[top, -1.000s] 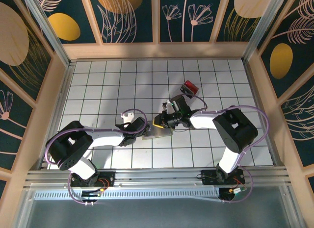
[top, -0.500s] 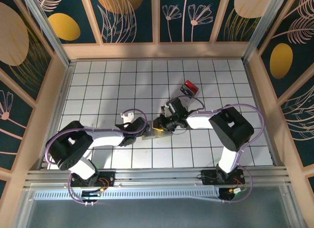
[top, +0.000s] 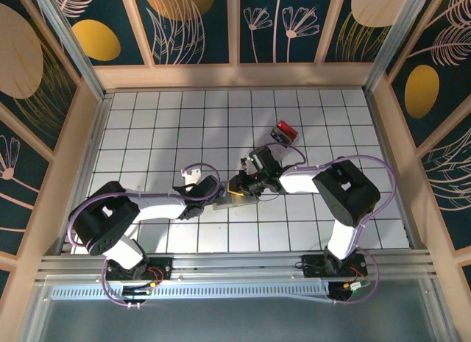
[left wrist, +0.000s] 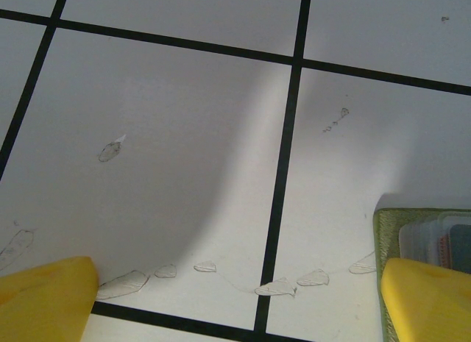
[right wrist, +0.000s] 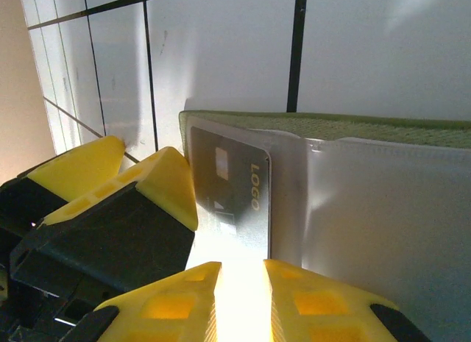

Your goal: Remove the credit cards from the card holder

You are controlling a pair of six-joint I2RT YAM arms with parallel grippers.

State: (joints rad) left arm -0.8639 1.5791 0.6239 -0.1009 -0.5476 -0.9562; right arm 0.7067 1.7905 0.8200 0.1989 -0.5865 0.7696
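Note:
The card holder (top: pixel 234 201) lies open on the tiles between the two arms, olive-green rim (right wrist: pixel 368 125) round pale clear sleeves. A grey credit card (right wrist: pixel 232 187) printed LOGO sticks partly out of a sleeve. My right gripper (right wrist: pixel 243 298) points down at the card's near end with its jaws a narrow gap apart. Glare hides whether they pinch the card. My left gripper (left wrist: pixel 235 304) stands wide open at the holder's left edge (left wrist: pixel 384 235), one of its fingers (right wrist: pixel 165 182) next to the card. In the top view, the left gripper (top: pixel 215 195) and right gripper (top: pixel 241 189) meet over the holder.
A small red and black object (top: pixel 285 131) lies on the tiles just behind the right arm's wrist. Wooden walls (top: pixel 88 136) close in the tiled table on three sides. Dried clear smears (left wrist: pixel 276 287) mark the tile beside the holder.
The right wrist has dropped lower and closer to the card holder. The left arm and the holder have stayed in place.

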